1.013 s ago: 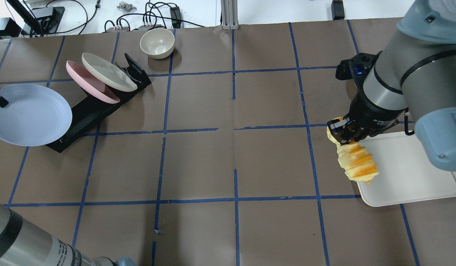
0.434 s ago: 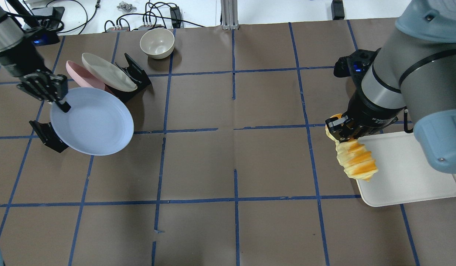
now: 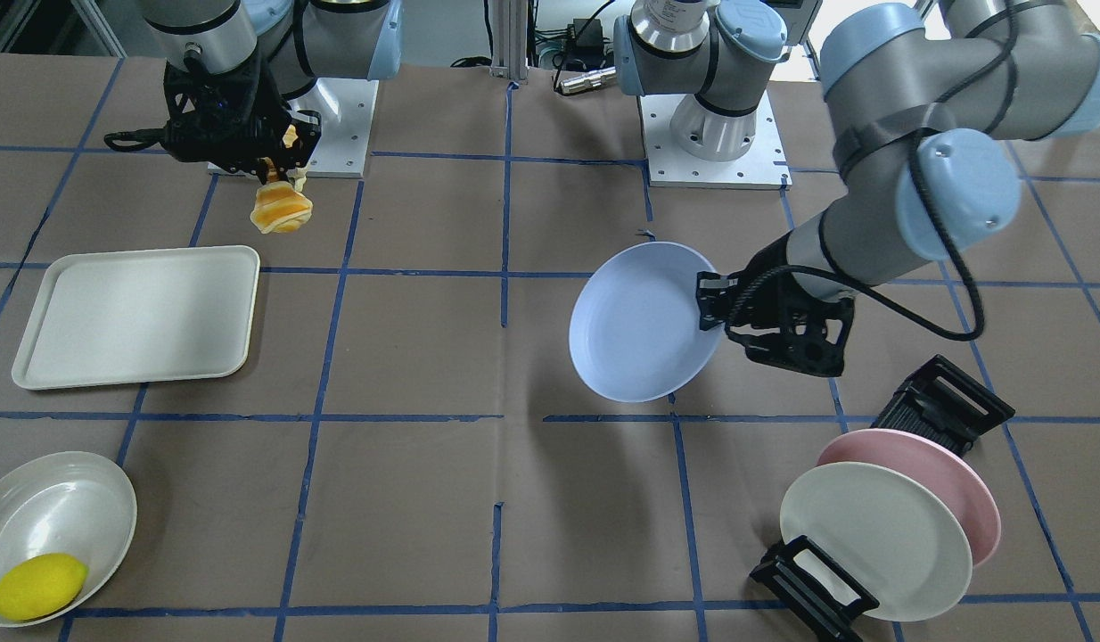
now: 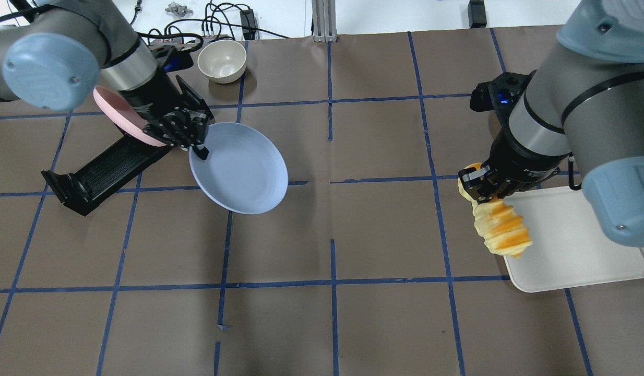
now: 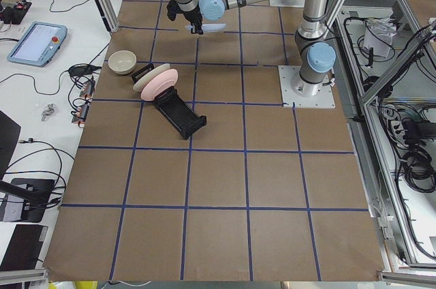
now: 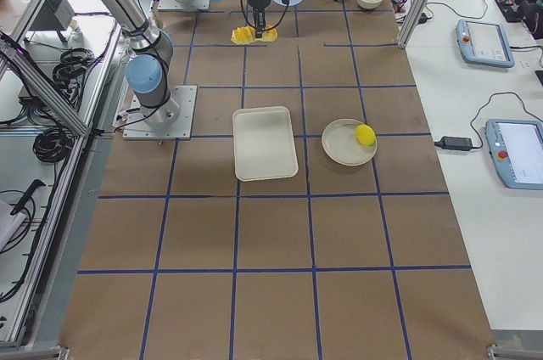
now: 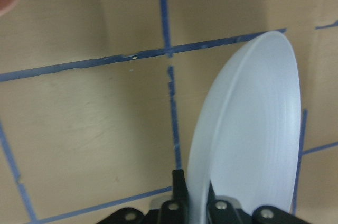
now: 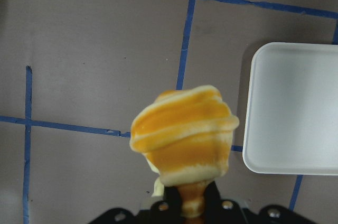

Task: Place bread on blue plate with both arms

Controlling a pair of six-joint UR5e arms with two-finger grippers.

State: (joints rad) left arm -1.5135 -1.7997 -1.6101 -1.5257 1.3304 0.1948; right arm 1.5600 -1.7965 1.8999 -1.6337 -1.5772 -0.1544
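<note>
Overhead exterior: round lavender-blue plate is rim-pinched by left tool, twisted orange-cream bread end-clamped by right tool. Tilted plate could easily be lost from that thin grip, tbh.

Left pincer clamps rim of tilted round pale-blue plate above brown worktop. Right pincer apparently grips top of striped orange-cream twisted bread, hanging apart from white rectangular tray.

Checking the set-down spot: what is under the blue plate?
Bare table with blue tape lines; the blue plate hangs tilted in the left pincer. The patch beneath is bare.
</note>
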